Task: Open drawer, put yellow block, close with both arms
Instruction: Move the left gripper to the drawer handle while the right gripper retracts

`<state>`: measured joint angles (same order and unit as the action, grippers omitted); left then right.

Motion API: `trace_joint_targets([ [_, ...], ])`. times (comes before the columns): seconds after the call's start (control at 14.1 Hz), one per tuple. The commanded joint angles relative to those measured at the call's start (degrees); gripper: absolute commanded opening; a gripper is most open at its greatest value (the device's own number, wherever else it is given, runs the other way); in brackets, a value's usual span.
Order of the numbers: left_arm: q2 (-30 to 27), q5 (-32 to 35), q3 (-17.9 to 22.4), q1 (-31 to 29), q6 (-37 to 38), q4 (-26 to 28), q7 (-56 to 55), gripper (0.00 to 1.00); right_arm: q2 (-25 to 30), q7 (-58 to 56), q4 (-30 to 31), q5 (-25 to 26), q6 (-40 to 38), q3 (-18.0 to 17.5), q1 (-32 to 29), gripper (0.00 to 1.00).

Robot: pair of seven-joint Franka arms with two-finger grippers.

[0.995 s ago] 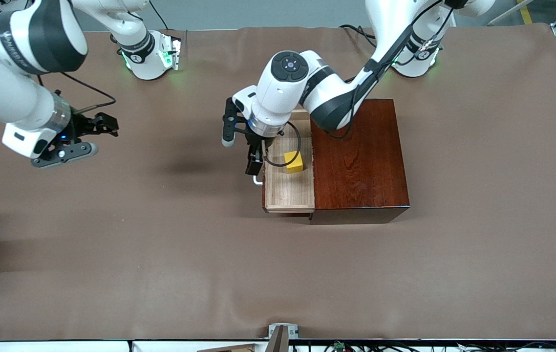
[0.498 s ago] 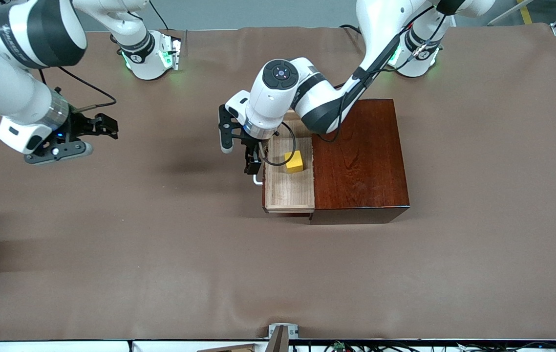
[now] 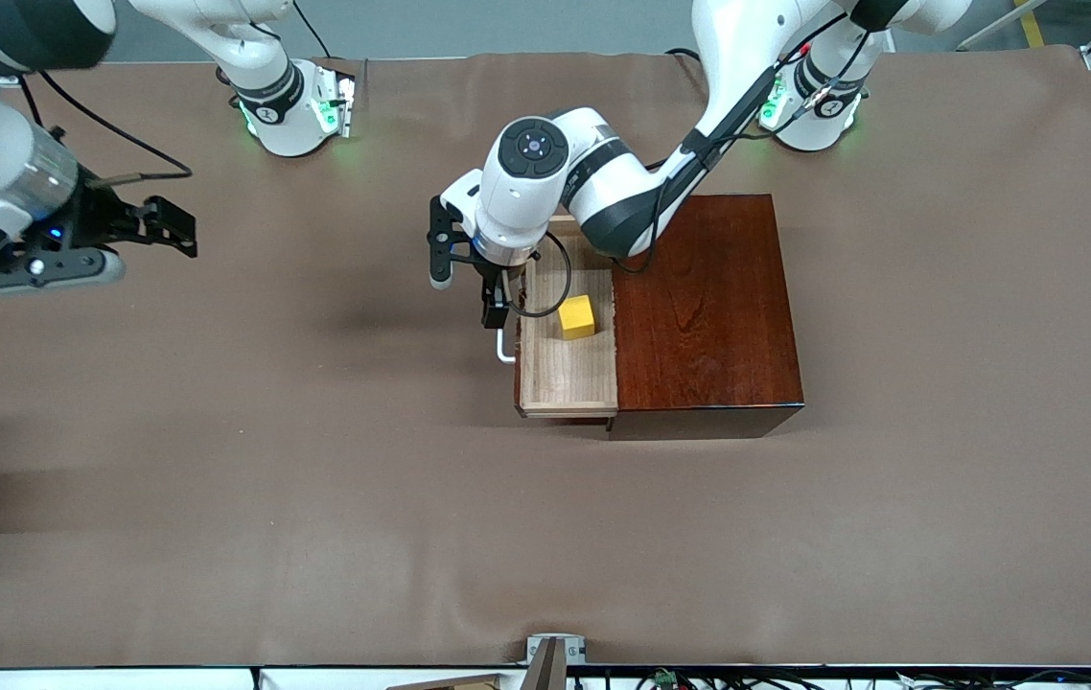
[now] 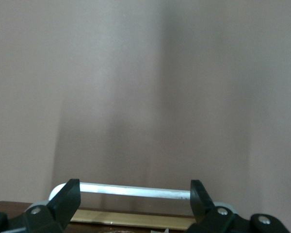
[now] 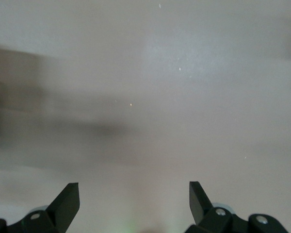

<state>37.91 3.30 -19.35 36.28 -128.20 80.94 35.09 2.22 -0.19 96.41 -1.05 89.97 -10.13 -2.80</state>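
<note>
The dark mahogany box (image 3: 704, 307) stands mid-table with its drawer (image 3: 568, 374) pulled out toward the right arm's end. The yellow block (image 3: 576, 316) lies in the light-wood tray. My left gripper (image 3: 496, 312) hangs at the drawer front, over the white handle (image 3: 504, 349). In the left wrist view that left gripper (image 4: 134, 190) is open, and the handle (image 4: 136, 190) runs across the gap between its fingers without being clamped. My right gripper (image 3: 179, 228) is up over the bare table at the right arm's end. It is open and empty, as the right gripper (image 5: 133, 192) also shows in its wrist view.
A brown cloth (image 3: 315, 479) covers the table. The two green-lit bases (image 3: 301, 110) stand along the edge farthest from the front camera. A cable (image 3: 545, 305) loops from the left wrist over the tray.
The right arm has drawn back toward its own end of the table, away from the drawer. The left gripper has shifted slightly along the handle. Drawer and block have not moved.
</note>
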Motion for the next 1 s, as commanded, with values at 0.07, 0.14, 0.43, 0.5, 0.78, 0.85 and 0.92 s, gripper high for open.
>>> trace_joint_targets([
  [0.07,1.2,-1.3,-0.2,-0.4,3.0,-1.2,3.1,1.00,0.1,1.3,-4.6,0.1,-1.2,-0.6,-0.1,1.00],
  [0.14,1.2,-1.4,-0.2,-0.6,3.9,-1.2,3.7,1.00,0.1,1.2,-5.1,0.3,-1.0,-0.6,-0.1,1.00],
  [0.43,1.1,-1.2,-0.1,-1.0,6.9,-1.2,4.4,1.00,0.1,1.2,-6.1,-0.6,-1.3,-0.4,-0.9,1.00],
  [0.5,1.0,-1.0,0.0,-0.9,7.4,-1.2,4.7,1.00,-0.2,1.4,-6.4,-0.1,-1.1,-0.3,-0.7,1.00],
  [0.78,0.8,-0.3,0.2,-0.9,11.2,-1.3,5.9,1.00,-0.2,1.3,-6.9,0.4,0.4,8.2,4.3,1.00],
  [0.85,0.7,-0.1,0.4,-0.9,12.4,-1.3,5.9,1.00,-0.1,1.3,-7.2,0.6,1.1,9.8,4.6,1.00],
  [0.92,0.6,-0.1,0.5,-0.9,13.5,-1.4,5.8,1.00,-0.1,1.4,-7.3,0.8,1.3,9.8,4.1,1.00],
])
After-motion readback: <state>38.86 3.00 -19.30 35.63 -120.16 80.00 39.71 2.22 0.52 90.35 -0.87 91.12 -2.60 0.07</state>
